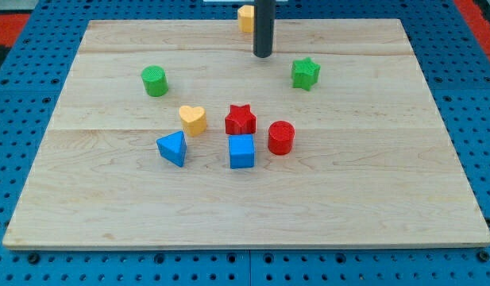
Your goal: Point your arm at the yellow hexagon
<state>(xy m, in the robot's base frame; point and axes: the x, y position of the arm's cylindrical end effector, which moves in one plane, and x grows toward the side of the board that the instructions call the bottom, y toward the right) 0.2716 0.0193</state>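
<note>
One yellow hexagon (pixel 245 16), seemingly half-hidden, just up-left of my tip (pixel 263 56); no fingers, nothing held.

Wooden board (pixel 372 199) with coloured blocks (pixel 241 151)

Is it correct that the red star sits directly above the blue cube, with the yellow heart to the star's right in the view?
Not quite. The camera view shows the yellow heart on the left of the red star, not its right. The star does sit directly above the blue cube.
</note>
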